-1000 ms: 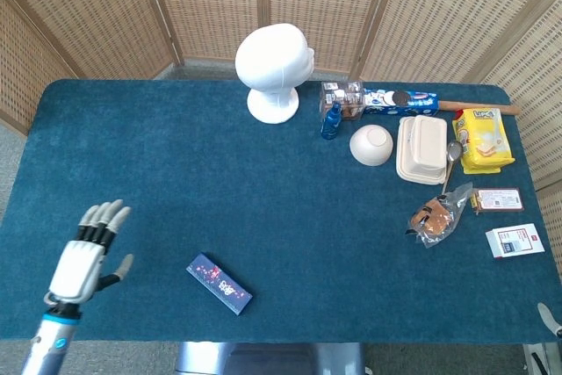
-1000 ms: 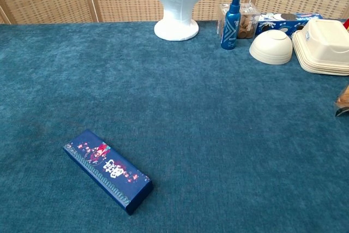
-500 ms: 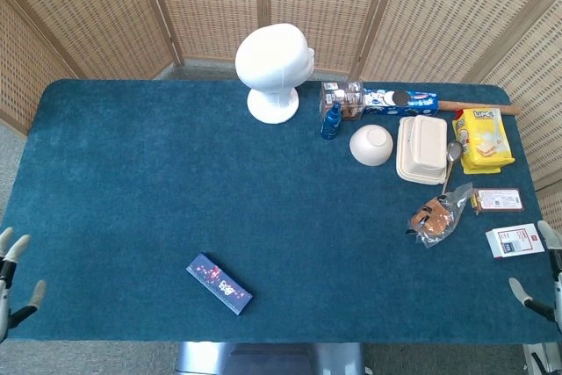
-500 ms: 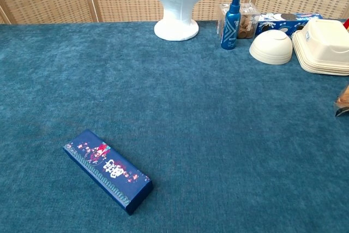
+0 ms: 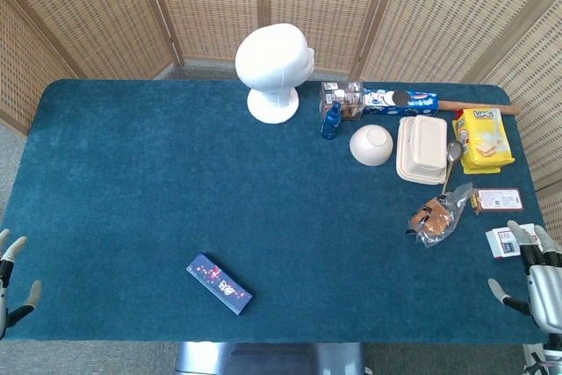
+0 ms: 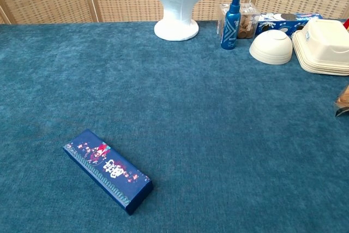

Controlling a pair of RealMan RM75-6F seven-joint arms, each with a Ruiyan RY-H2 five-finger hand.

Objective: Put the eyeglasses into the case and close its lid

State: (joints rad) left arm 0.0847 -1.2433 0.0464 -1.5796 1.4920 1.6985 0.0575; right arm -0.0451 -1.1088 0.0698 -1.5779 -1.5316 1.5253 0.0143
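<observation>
A closed dark blue eyeglass case (image 5: 219, 284) with a floral print lies slantwise near the front edge of the blue table (image 5: 176, 182); the chest view shows the case (image 6: 107, 170) at lower left with its lid down. No eyeglasses show in either view. My left hand (image 5: 10, 277) peeks in at the table's front left corner, fingers apart and holding nothing, far left of the case. My right hand (image 5: 537, 283) hangs at the front right corner, fingers spread and empty, just below a white card (image 5: 509, 241). Neither hand appears in the chest view.
A white mannequin head (image 5: 274, 68) stands at the back centre. To its right are a blue spray bottle (image 5: 331, 120), a cookie box (image 5: 400, 100), an upturned bowl (image 5: 371, 144), a clamshell box (image 5: 422, 149), a yellow snack bag (image 5: 481, 140) and bagged bread (image 5: 436, 217).
My left hand has drawn back from over the table's front left to its corner edge. My right hand has come further into view at the front right corner. The case has not moved.
</observation>
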